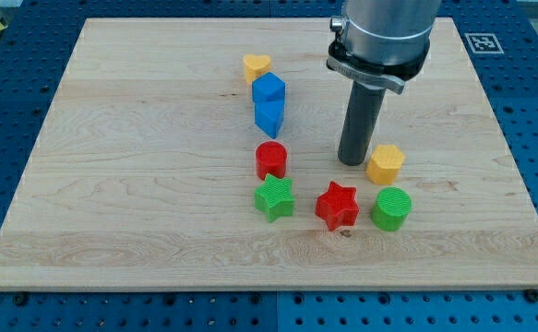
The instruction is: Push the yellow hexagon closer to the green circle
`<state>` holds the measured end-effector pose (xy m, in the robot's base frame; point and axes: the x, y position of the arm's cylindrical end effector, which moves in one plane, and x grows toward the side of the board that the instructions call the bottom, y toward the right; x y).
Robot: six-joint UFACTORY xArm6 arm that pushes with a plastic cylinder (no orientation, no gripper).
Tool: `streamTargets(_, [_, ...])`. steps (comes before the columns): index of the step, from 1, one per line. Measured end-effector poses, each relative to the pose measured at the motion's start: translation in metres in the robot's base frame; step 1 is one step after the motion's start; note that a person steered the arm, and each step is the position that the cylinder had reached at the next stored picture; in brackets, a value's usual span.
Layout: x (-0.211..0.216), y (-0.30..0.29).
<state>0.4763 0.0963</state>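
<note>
The yellow hexagon [386, 163] sits toward the view's right on the wooden board [139, 184], and right below it, toward the view's bottom, the green circle [391, 208] stands just beside it with only a thin gap showing between them, so by my read the job is nearly there. My tip [352, 161] is down on the board just to the view's left of the hexagon, close enough that I can't tell whether it is touching the block or not. No jaws on this rig to open or close, just the bare rod, so nothing is gripped. Here's the worry: from that side a push would send the hexagon toward the view's right, sliding past the circle rather than into it, and the gap would grow. I'd want the tip up on the far side of the hexagon first, toward the view's top. Push too hard from there and the circle itself gets shoved off toward the bottom edge. Just left of the circle is the red star [337, 205], near enough for a sweeping rod to clip it. Further left, the green star [275, 198] and red cylinder [271, 160], then two blue blocks [269, 101] and a yellow heart [257, 65], well clear
</note>
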Motion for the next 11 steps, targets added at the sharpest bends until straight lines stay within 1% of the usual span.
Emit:
streamTargets(2, [0.006,0.038])
streamTargets(4, [-0.022,0.04])
streamTargets(7, [-0.018,0.083])
streamTargets(9, [-0.008,0.083])
streamTargets(11, [-0.022,0.072])
